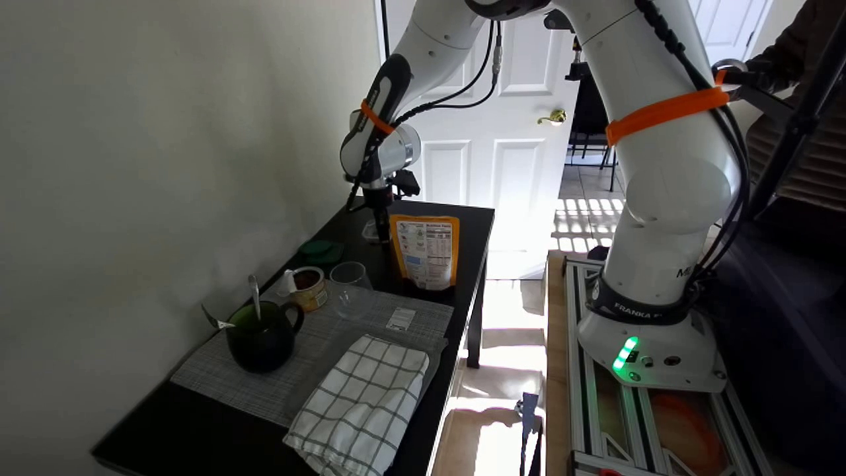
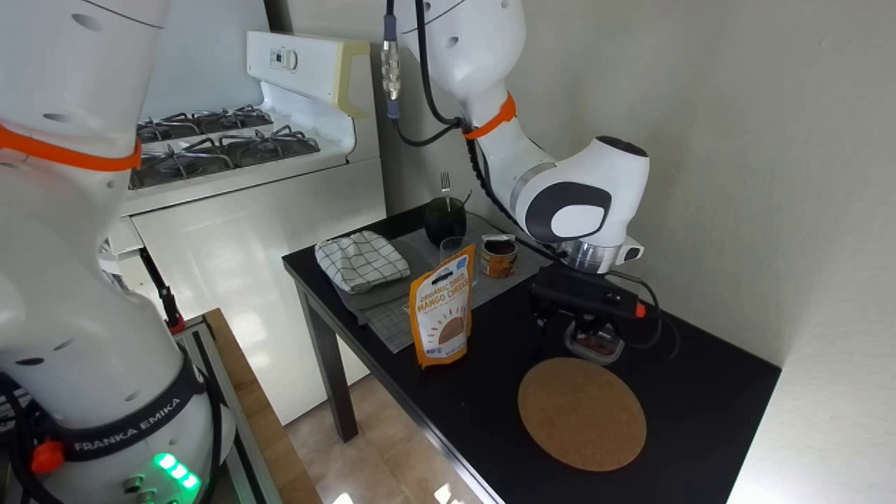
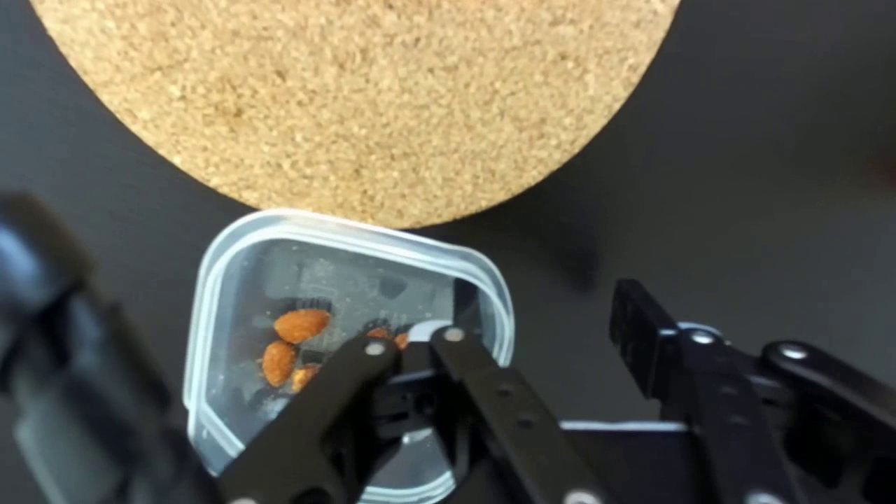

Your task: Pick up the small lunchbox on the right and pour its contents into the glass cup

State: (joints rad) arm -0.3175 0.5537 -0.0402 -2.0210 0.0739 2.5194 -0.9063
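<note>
- Clear plastic lunchbox (image 3: 364, 294): lower half of the wrist view, left of centre, on the table (image 2: 686, 420). Rim meets or overlaps the cork board (image 3: 364, 112); can't tell which.
- The hand (image 3: 539, 332) is released, jaws spread: one over the lunchbox's inside, the other outside its right wall. Depth of the inner jaw can't be told.
- First risk: inner jaw goes too low or too far in, presses on the almonds (image 3: 301, 325), shoves the lunchbox along.
- Wall looks thin, probably bendy. Pinched on one side only, lunchbox may swing or slip when tilted; loose almonds would then slide out in a rush.
- The glass cup (image 1: 350, 291) sits left of centre in an exterior view; faint, easy to misjudge. An early or off-line pour likely scatters almonds on the grey mat (image 1: 314, 344) or into the tin (image 1: 317, 297) just beside.
- An orange pouch (image 1: 426, 254) stands right of the cup, higher in that frame; a low, wide carry could topple it.
- Dipping too far mid-pour: lunchbox corner could tip the cup.
</note>
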